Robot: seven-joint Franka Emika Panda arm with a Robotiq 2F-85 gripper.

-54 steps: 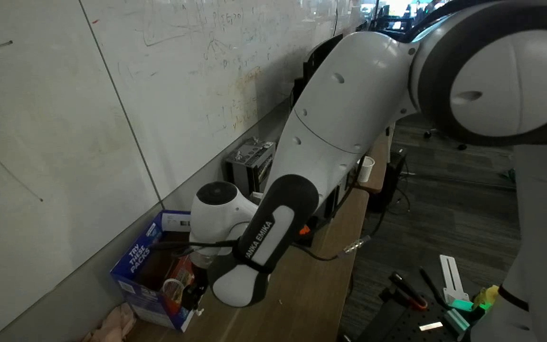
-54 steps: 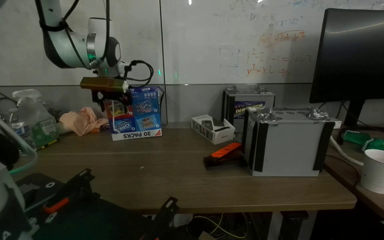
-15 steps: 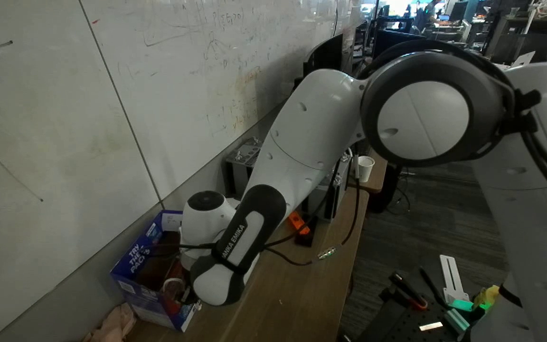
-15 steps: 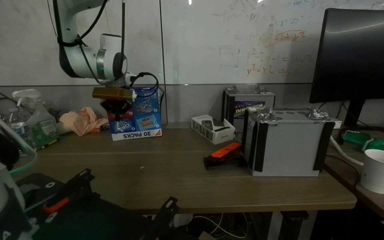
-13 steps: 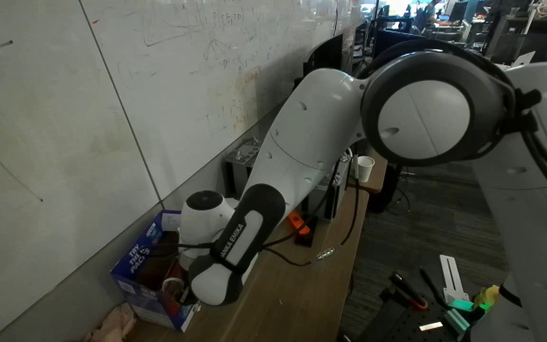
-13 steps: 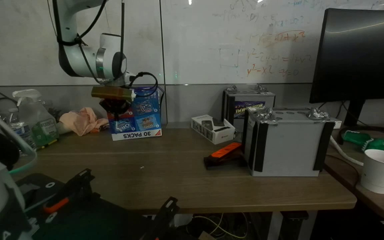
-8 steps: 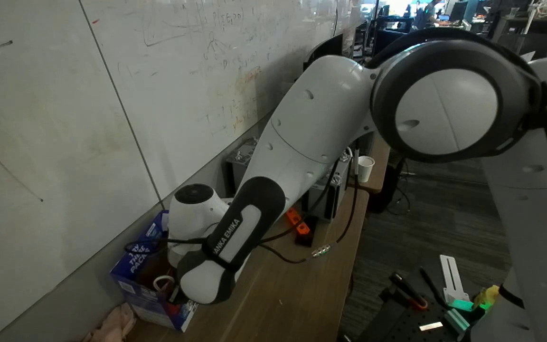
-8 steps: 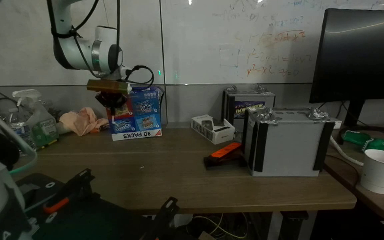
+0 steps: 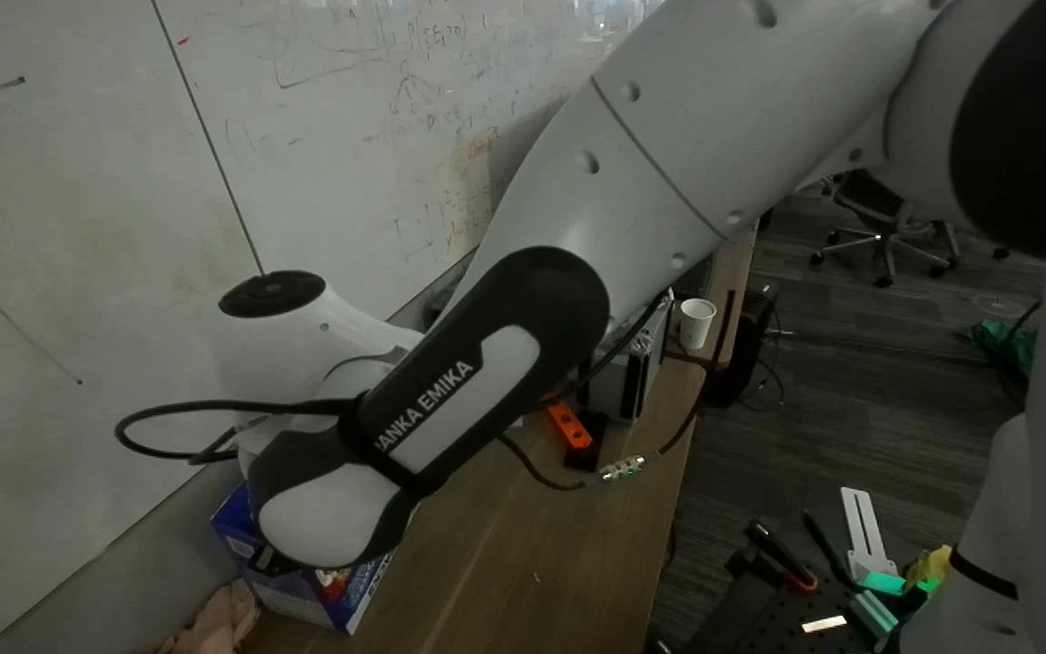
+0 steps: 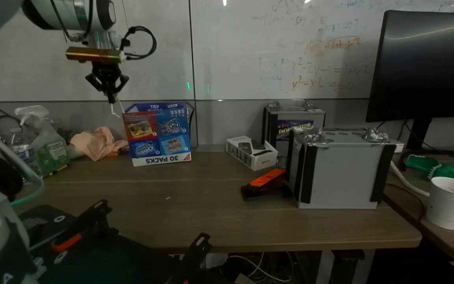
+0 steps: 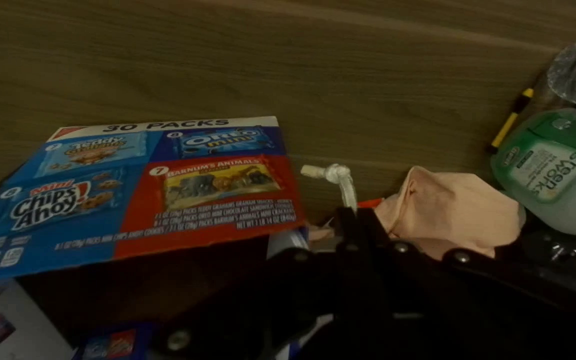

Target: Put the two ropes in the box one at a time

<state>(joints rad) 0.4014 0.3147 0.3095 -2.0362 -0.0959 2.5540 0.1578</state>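
Presently your gripper (image 10: 111,98) is clamped on the white rope (image 11: 338,173), just off a corner of the blue snack-pack box (image 10: 160,136) and higher than its rim. Knotted end hangs outside, on the peach cloth (image 10: 97,144) side. Another strand slants from the fingertips toward the rim; how much lies inside, can't tell.

Main risk: let go at this spot and the knotted end likely lands on the desk (image 10: 195,189) or the cloth, leaving the rope outside or half in. Also: pull away and the slanting strand may snag the cardboard edge, tipping or dragging what is probably a light box. You'd want the knot over the opening before release.

As for the second rope: can't pick it out; box interior too dark.
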